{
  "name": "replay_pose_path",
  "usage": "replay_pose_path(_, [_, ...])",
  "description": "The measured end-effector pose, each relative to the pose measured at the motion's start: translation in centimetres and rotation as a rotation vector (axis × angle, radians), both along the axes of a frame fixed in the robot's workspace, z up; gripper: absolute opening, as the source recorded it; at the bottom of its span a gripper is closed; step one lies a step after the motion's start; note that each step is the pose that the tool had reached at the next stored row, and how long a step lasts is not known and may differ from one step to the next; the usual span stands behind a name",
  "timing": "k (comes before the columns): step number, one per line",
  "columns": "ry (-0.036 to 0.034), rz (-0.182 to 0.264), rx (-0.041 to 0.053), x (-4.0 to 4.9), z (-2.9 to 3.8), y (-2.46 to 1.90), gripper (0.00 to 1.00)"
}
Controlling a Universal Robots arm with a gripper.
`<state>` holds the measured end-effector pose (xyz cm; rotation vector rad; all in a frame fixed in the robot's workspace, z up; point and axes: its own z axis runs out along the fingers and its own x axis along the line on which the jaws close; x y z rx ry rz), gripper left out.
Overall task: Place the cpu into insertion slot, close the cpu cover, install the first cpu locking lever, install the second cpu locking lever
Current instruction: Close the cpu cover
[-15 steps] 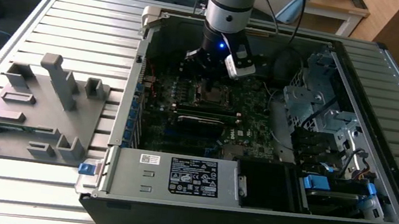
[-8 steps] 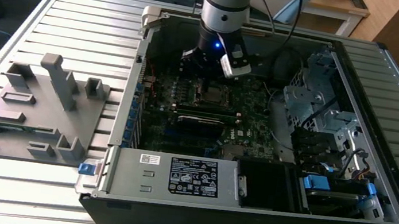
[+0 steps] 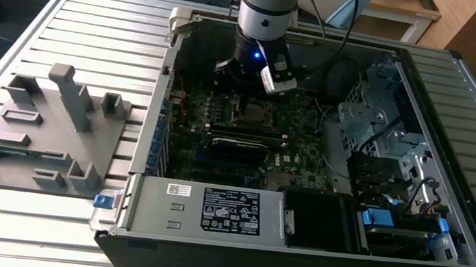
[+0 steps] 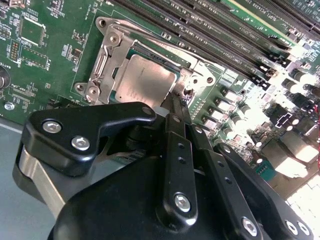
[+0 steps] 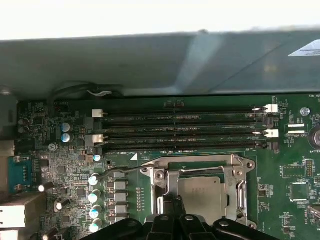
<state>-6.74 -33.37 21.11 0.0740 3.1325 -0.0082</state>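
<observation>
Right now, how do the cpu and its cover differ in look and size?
The cpu is a solid, dull grey square; the cover is a shinier frame with a cut-out centre. The cover is larger and rings the cpu, which shows through its opening. Both are metal, roughly square, and appear to lie flat on the green board.

The cpu cover [image 4: 116, 55] lies around the cpu [image 4: 145, 82].

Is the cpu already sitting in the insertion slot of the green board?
Yes, in the second wrist view the cpu lies flat in it, with the cpu cover framing its edges.
</observation>
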Motion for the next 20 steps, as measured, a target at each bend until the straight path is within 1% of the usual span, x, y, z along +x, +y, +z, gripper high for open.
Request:
replay_pose_path(4, [-0.0005,0.0,0.0003,-0.18,-0.09,0.0,0.11])
replay_pose_path(10, [-0.0012,0.0,0.0013,-0.3,-0.54,0.0,0.11])
replay_pose_path(20, [-0.0018,0.0,0.0013,-0.62,-0.82,0.0,0.11])
